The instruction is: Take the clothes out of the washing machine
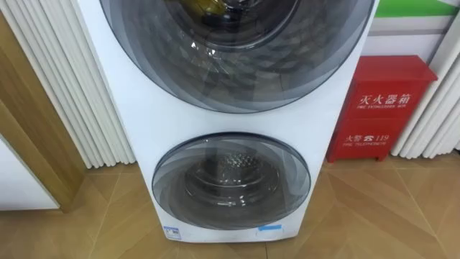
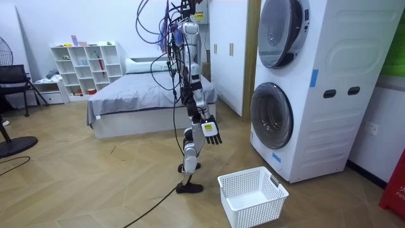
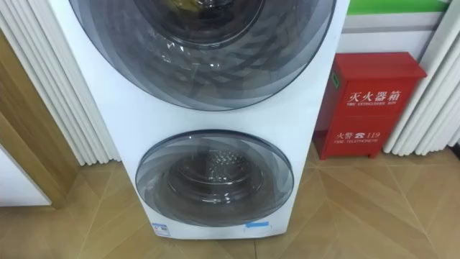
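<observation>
Room view puts the robot apart from the washer (image 2: 316, 82), facing its two stacked doors, with a white basket (image 2: 253, 212) on the floor (image 2: 95, 190) near its feet and near the machine's base. Our right robot hand (image 2: 211, 132) hangs in front of the hip, loosely spread and holding nothing. From the eye views we look straight at the upper door (image 1: 237, 65) and the lower door (image 1: 230, 208), and both seem closed. Behind the lower glass we see a bare drum (image 1: 230, 162). Behind the upper glass, at the very top of the view, a yellowish heap shows that we take to be the clothes (image 1: 205, 6), so they are inside the machine and nothing is out yet.

We judge the step in hand to be the approach and the opening of the upper door. To do it well we should close in squarely on the front, passing beside the basket rather than over it, and stop where the arm can reach the upper door without leaning. We cannot make out a handle or latch, so raising the head to find the door's edge comes first. The robot hand should hook that edge and swing the door wide, so it leaves the opening free
</observation>
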Available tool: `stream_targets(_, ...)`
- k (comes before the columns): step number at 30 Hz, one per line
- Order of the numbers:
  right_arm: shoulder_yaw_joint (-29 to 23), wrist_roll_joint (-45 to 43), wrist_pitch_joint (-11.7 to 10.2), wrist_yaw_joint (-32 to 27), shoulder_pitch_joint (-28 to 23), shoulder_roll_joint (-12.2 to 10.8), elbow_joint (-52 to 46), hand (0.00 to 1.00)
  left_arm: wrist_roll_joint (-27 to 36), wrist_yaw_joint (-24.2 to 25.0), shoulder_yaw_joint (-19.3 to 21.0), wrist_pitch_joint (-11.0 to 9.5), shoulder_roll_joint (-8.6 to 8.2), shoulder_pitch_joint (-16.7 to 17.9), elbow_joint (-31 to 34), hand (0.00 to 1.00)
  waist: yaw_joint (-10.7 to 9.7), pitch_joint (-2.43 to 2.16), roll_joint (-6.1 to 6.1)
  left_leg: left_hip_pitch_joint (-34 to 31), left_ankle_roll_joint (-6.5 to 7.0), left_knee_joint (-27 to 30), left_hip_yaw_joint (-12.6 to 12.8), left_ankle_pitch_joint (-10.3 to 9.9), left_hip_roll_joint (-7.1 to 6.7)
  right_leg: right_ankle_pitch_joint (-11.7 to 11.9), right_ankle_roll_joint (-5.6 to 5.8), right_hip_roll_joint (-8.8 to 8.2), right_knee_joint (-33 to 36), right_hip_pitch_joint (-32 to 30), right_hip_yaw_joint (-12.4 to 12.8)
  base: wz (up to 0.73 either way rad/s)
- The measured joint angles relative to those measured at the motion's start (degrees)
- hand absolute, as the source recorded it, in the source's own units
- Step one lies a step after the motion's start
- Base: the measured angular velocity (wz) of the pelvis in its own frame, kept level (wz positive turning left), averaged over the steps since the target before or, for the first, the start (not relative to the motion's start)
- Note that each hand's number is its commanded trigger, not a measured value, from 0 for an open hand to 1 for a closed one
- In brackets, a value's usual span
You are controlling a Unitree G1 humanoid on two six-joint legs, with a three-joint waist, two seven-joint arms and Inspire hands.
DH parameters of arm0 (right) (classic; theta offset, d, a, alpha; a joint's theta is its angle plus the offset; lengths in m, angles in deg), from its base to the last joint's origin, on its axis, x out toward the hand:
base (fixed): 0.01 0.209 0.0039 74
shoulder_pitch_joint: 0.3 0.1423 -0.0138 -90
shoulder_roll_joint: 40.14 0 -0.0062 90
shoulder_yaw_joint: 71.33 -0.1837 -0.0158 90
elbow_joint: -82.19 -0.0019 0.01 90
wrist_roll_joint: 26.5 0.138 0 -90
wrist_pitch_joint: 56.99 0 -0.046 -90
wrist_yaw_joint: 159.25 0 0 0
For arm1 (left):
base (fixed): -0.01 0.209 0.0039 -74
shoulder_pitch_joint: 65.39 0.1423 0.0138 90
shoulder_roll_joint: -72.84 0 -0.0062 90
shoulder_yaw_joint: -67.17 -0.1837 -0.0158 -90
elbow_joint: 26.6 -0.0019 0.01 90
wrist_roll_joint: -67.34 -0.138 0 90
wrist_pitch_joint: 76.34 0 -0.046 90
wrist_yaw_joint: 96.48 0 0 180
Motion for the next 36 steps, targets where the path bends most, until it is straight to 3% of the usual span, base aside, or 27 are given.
stream_targets(20,0.61,1.36,0.25,0.75,-0.07,-0.01,-1.16,0.00,0.04,0.48,0.00,0.04,0.23,0.58,1.54,0.00,-0.72,0.11,-0.75,0.31,0.01,0.39,-0.63,0.00,-0.06,0.00,0.00,-0.05,-0.03,-0.14,-0.13,0.00)
stream_targets(25,-3.03,3.31,0.66,0.58,0.17,0.21,-3.08,0.00,-0.11,1.37,0.16,-0.02,0.52,0.71,1.51,0.00,-0.71,0.05,-0.59,0.20,0.01,0.94,-0.73,-0.01,-0.06,0.00,0.00,-0.06,-0.01,0.14,-0.27,0.00)
stream_targets(28,-6.68,3.26,0.70,-0.61,0.74,0.31,-9.69,0.00,-1.11,2.60,1.50,-0.04,0.59,0.74,1.46,0.00,-0.62,0.11,-0.49,0.17,0.00,1.09,-0.71,-0.01,-0.05,0.00,0.00,-0.06,0.05,0.09,-0.16,0.00)
stream_targets(30,-8.64,3.78,0.69,-1.49,2.44,0.65,-14.17,0.00,-2.99,3.16,2.13,-0.03,0.82,0.35,1.42,0.00,-0.68,0.22,-0.61,0.02,0.01,1.29,-0.71,-0.01,-0.06,0.00,0.00,-0.07,0.09,-0.02,-0.15,0.00)
stream_targets(31,-9.47,4.57,0.68,-2.22,3.88,1.18,-17.17,0.00,-3.24,3.47,2.74,0.00,0.94,0.81,1.41,0.00,-0.65,0.52,-1.13,0.07,0.01,1.31,-0.65,0.00,-0.08,0.00,0.00,-0.10,0.09,0.07,-0.17,0.00)
stream_targets(36,-10.70,7.54,-0.01,-6.35,11.13,5.51,-26.76,0.00,-4.97,3.52,3.50,1.31,2.70,1.21,2.05,0.00,-0.40,0.27,-1.77,-0.26,0.05,1.69,-0.64,0.03,-0.17,-0.03,0.03,-0.14,0.00,0.00,-0.39,0.03)
